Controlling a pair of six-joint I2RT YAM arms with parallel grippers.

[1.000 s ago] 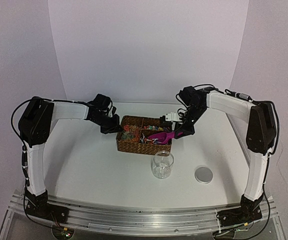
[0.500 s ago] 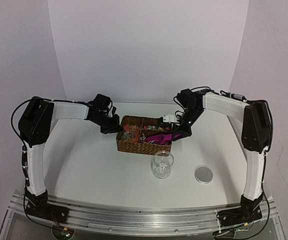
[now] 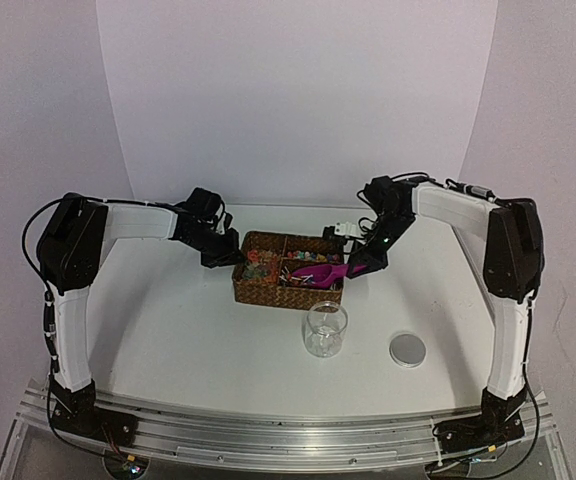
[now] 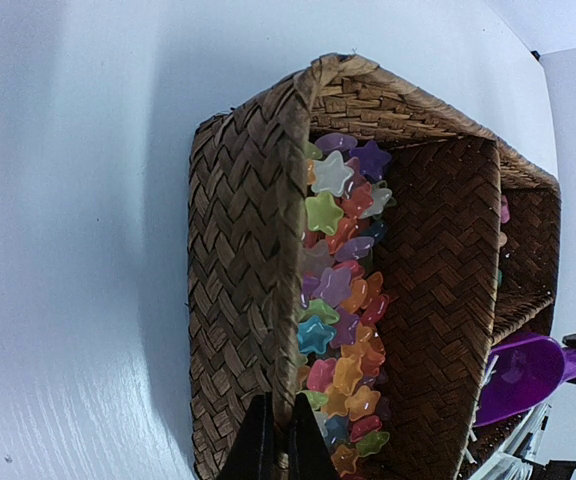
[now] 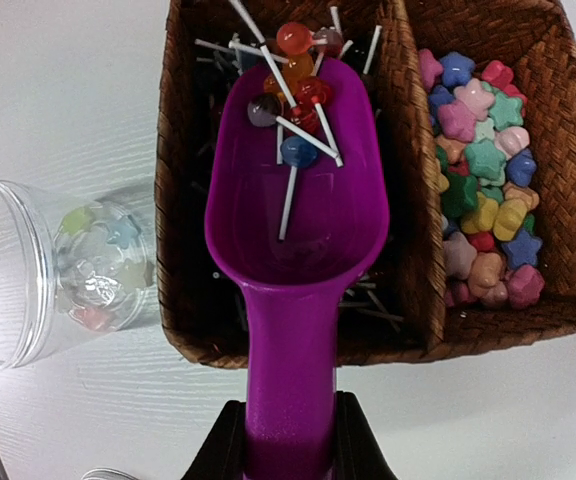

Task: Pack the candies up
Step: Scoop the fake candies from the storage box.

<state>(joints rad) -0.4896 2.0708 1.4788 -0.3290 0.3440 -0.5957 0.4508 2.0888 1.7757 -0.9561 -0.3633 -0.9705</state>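
Scoop (image 5: 293, 215), clamped in my right end effector (image 5: 288, 440), just lifted lollipops (image 5: 293, 40), not candies (image 5: 478, 170); left end effector (image 4: 279, 450) pinches basket (image 4: 238, 250) rim.

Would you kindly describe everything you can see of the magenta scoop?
The magenta scoop is glossy, plastic-looking: a deep rounded bowl narrowing to a straight handle. The fingers of the right gripper clamp the handle. The bowl, open side up, sits over the wicker basket's lollipop compartment, with several lollipops lying in its front end.
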